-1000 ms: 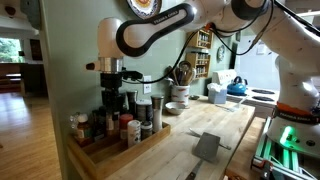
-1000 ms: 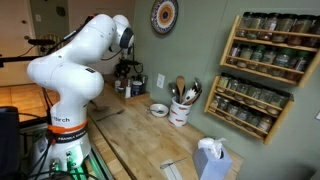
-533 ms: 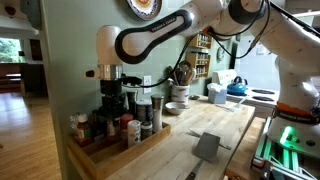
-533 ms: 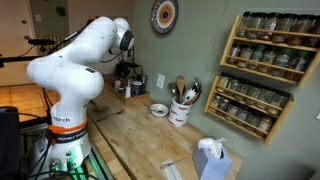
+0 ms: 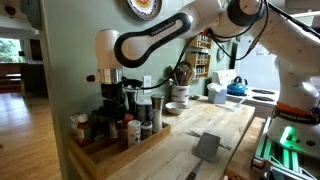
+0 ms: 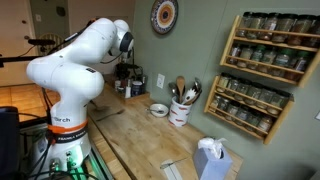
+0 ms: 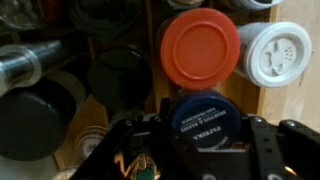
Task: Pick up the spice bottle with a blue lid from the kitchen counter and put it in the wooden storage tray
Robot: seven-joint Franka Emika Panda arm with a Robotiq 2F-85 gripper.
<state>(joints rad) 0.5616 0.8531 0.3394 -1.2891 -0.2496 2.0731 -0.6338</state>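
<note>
In the wrist view my gripper (image 7: pixel 205 135) is shut on the spice bottle with a blue lid (image 7: pixel 205 115), with a finger on each side of the lid. It hangs over the wooden storage tray (image 7: pixel 300 110), right next to a red-lidded jar (image 7: pixel 200 48) and a white shaker lid (image 7: pixel 275 52). In both exterior views the gripper (image 5: pixel 113 97) (image 6: pixel 126 74) points down over the tray (image 5: pixel 150 143) at the end of the kitchen counter (image 5: pixel 215 125). The tray holds several jars, and they partly hide the bottle there.
Black-lidded jars (image 7: pixel 118 78) crowd the tray beside the held bottle. On the counter stand a utensil crock (image 6: pixel 180 108), a small bowl (image 6: pixel 158 109), a blue tissue box (image 6: pixel 212 160) and a grey flat item (image 5: pixel 208 146). A wall-hung spice rack (image 6: pixel 265 70) is behind.
The wrist has dropped slightly toward the tray. Nothing else has visibly moved.
</note>
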